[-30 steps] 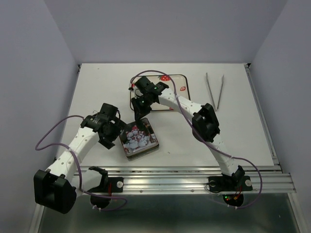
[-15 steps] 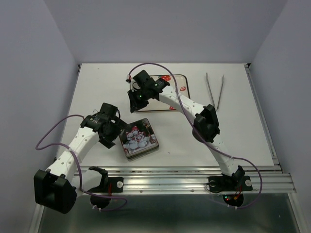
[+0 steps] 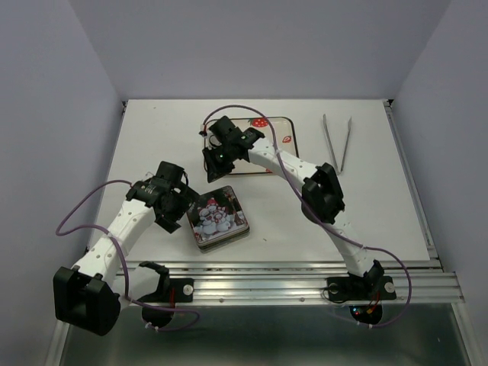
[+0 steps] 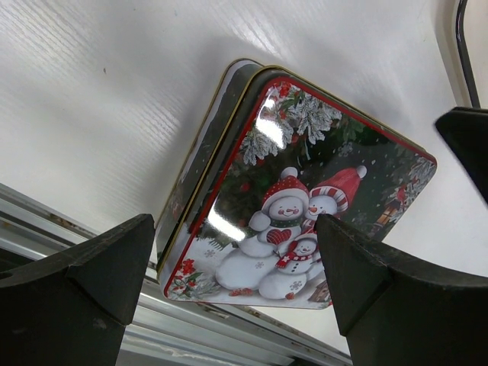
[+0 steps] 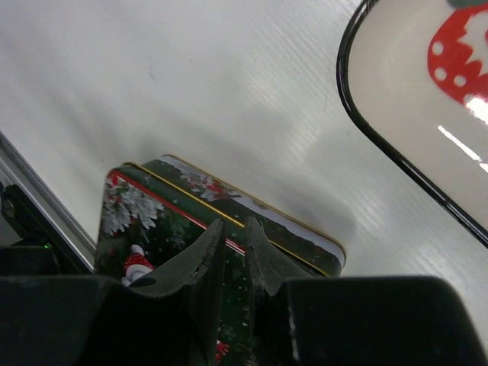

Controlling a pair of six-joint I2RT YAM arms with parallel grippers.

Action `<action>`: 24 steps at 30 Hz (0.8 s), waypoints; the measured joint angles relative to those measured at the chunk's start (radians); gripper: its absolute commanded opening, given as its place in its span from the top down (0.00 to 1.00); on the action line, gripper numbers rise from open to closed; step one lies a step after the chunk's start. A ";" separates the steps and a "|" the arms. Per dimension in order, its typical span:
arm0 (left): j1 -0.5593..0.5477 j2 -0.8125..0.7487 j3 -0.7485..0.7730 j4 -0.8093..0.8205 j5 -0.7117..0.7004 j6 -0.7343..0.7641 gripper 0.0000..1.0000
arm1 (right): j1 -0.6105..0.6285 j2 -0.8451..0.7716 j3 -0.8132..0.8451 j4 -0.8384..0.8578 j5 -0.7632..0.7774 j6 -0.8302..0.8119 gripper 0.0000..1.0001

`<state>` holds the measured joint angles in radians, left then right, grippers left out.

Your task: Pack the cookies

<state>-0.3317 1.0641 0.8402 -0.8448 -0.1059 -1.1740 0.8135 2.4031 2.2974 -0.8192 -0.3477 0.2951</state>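
At 8 o'clock on the table [image 3: 152, 137]: a square tin [image 3: 218, 218] is lying flat with its snowman lid on, one corner turned toward the metal rail [image 3: 305, 274] along the near edge.
My left gripper [image 4: 236, 263]: I am holding it spread wide at 9 o'clock of the tin, low over the tabletop. In my left wrist view the two fingers are framing the lid from either side, and neither one is touching it.
My right gripper [image 5: 232, 229]: I am holding it above the table at 12 o'clock of the tin. Its fingers are pressed almost together, with only a thin slit showing, and they are pinching nothing. They are pointing down toward the tin's far edge.
Tray [image 3: 293, 145]: it is sitting at 1 o'clock of the tin, pale with a dark rim and printed red strawberries. My right arm is covering most of it in the top view. My right wrist view is catching only its rounded corner, apart from the tin.
Tongs [image 3: 339, 141]: they are lying at 3 o'clock of the tray, legs splayed toward the far edge.
Cookies: I am not making them out in any view, so I cannot tell where they are lying.
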 measured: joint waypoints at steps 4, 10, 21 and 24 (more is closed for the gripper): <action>0.000 0.000 0.000 0.003 0.000 0.003 0.01 | 0.008 -0.001 -0.102 0.007 -0.011 -0.001 0.79; 0.000 0.003 0.000 0.018 0.000 0.012 0.01 | 0.021 -0.001 -0.134 -0.003 -0.017 -0.003 0.79; 0.006 0.026 0.000 0.036 0.028 0.043 0.01 | 0.025 0.001 0.033 -0.021 0.065 -0.003 0.76; 0.006 0.040 0.000 0.038 0.047 0.064 0.01 | 0.026 -0.019 0.045 -0.010 0.130 -0.005 0.77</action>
<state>-0.3252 1.1038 0.8402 -0.8066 -0.0593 -1.1095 0.8391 2.3840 2.3425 -0.8295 -0.2173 0.2905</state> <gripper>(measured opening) 0.986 0.234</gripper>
